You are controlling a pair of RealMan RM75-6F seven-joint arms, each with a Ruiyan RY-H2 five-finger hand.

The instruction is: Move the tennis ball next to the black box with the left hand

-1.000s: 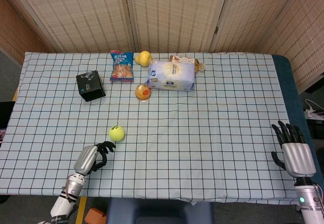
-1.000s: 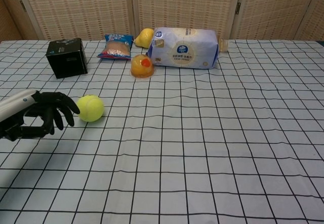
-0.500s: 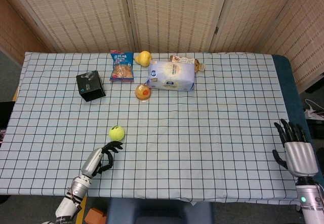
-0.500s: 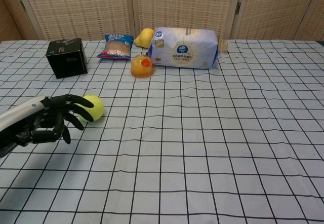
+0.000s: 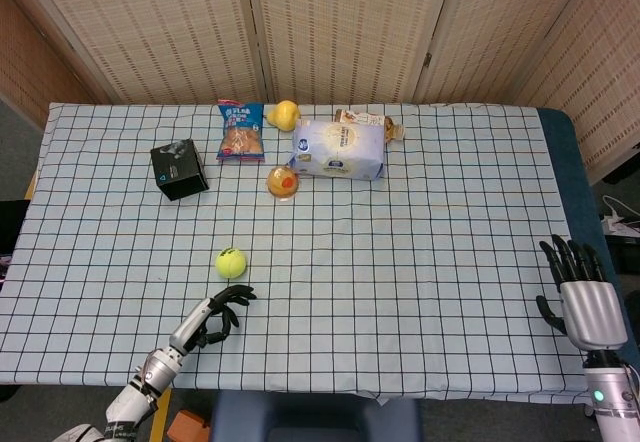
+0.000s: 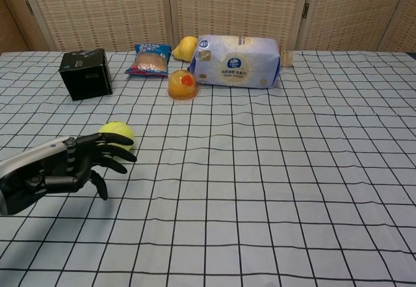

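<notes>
Since the earlier frames, the left hand (image 5: 217, 314) has shifted to the right and rotated, so that in the head view it now lies directly below the tennis ball (image 5: 230, 261) rather than below and to the left of it; the ball itself has not moved.

The tennis ball (image 6: 116, 133) rests on the checked tablecloth (image 5: 420, 222), in the near-left part of the table, unheld. In the chest view the left hand (image 6: 71, 168) partly overlaps the lower portion of the ball; the head view shows a clear gap between the two. Fingers (image 6: 117, 154) are spread apart and extended, with nothing between them.

The black box (image 5: 179, 169) stands well apart from the ball, further back and to the left. Behind the ball's position lie a jelly cup (image 5: 282, 182), a blue snack bag (image 5: 241, 129), a yellow fruit (image 5: 285, 114) and a large white pack (image 5: 339, 149).

The right hand (image 5: 582, 296) rests at the far right edge of the table, fingers apart, holding nothing.

Current step, as judged: approach to grasp; the ball is not yet secured. The next move calls for advancing the left hand further right past the near side of the ball, closing the fingers around it, then carrying it back and left to a spot just beside the black box.
</notes>
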